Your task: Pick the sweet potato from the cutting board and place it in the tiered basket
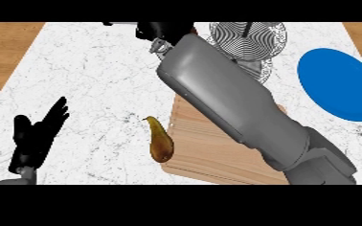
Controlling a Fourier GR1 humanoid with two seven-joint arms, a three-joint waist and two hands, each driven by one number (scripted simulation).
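The white marbled desk (99,76) fills most of the view, with wood-toned strips showing at the far left and right edges. Across it lies the right forearm, a big grey thing running from the lower right corner up toward the top middle, and it covers a good chunk of the light wooden cutting board (212,153) underneath. Over at the right edge sits a flat round blue plate (332,84). Up top, just right of the arm, is the black-and-white wire tiered basket (251,38), and it partly hides behind the forearm.

The right hand (164,31) is way up at the top edge, just left of the basket. Its black fingers look bunched, but I honestly cannot tell if they are curled on anything or just closed up, since the view cuts them off. The left hand (35,136) rests at the lower left with fingers straight and spread upward, holding nothing.

Smallest item: a brownish-yellow, tapered, pear-shaped fruit (160,141), which I take to be a pear. It lies at the left edge of the board, half hanging over onto the desk, well apart from both hands.

So my read is that I cannot tell what counts as done yet: the potato is not in plain sight, and how much of the grab, carry and drop into the basket is left is unclear.
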